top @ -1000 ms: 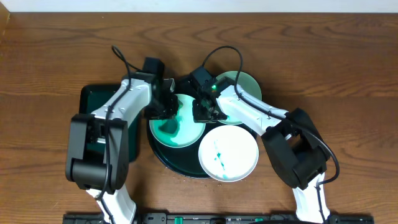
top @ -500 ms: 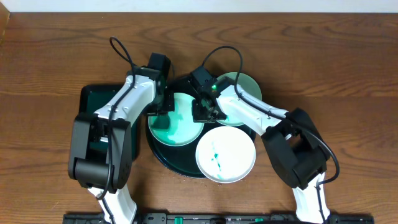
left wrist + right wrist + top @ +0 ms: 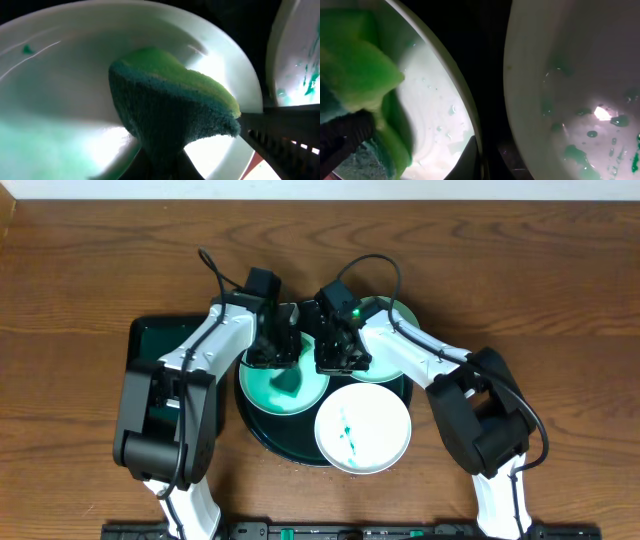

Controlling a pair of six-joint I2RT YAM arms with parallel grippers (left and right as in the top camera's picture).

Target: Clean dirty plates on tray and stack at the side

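Left gripper (image 3: pixel 276 348) has shifted rightward — clamped on a green sponge (image 3: pixel 170 110) pressed onto the smeared plate (image 3: pixel 262 392) beneath it; right gripper (image 3: pixel 335 358), closed, at that plate's right rim.

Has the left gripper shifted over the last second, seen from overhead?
Yes. The left gripper, clamping the sponge, has moved right across the plate, away from the rectangular tray.

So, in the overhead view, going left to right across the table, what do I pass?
The rectangular dark green tray → mint-smeared plate → white plate with green streaks → right arm's elbow.
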